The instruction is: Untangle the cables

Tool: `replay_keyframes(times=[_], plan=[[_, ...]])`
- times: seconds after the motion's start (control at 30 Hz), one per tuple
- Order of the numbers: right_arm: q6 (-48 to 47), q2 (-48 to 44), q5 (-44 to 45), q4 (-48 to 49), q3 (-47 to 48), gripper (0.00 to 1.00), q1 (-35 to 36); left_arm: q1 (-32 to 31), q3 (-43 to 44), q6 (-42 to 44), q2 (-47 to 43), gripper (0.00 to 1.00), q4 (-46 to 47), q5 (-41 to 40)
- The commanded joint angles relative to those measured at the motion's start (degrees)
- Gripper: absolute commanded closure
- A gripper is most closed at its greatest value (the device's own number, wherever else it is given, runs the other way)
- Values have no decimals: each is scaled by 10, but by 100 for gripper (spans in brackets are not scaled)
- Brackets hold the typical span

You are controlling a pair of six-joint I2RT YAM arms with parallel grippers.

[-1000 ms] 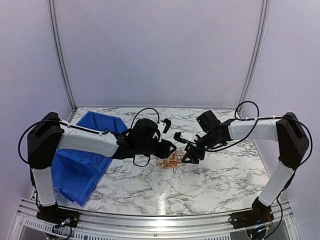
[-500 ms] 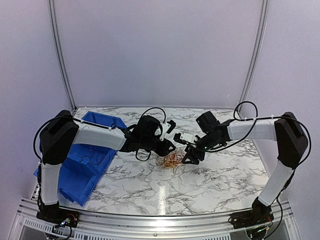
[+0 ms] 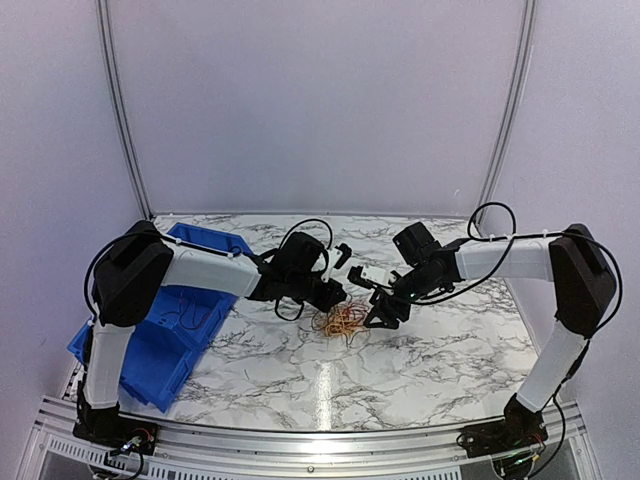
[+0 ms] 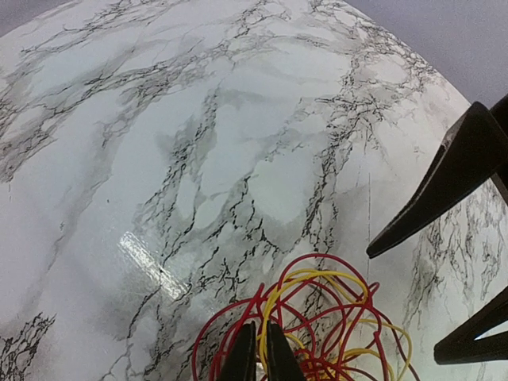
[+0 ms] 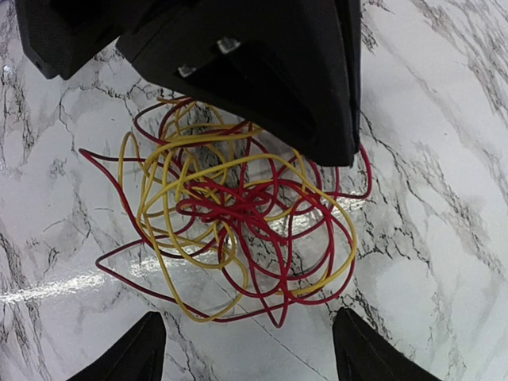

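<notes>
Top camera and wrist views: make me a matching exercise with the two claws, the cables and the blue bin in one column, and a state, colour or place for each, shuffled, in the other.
Column one:
1. left claw
2. right claw
3. cables
4. blue bin

Column two:
A. red and yellow, tangled together
B. on the left side of the marble table
C. wide open, with the tangle lying ahead of it
D. pinched shut at the tangle's edge

Pairs: 1-D, 2-C, 3-A, 4-B
</notes>
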Motion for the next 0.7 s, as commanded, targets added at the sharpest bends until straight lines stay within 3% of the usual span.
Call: replay_keyframes(times=[0.0, 0.23, 0.27, 0.43, 0.53, 0.67], plan=[[-6, -8, -8, -2, 4, 27, -4, 7, 12, -13, 1, 95, -17, -13], [-8, -7, -6, -4, 3, 27, -5, 8, -37, -14, -62, 97, 4, -31], [-9, -6, -5, -3, 3, 27, -5, 8, -42, -15, -71, 95, 4, -34], [-11, -1, -7, -6, 5, 27, -5, 8, -34, -20, -63, 61, -6, -47], [-12, 0, -6, -7, 5, 27, -5, 9, -16, -23, -40, 59, -14, -38], [-12, 0, -5, -8, 5, 27, -5, 9, 4, -25, -14, 63, -17, -21]])
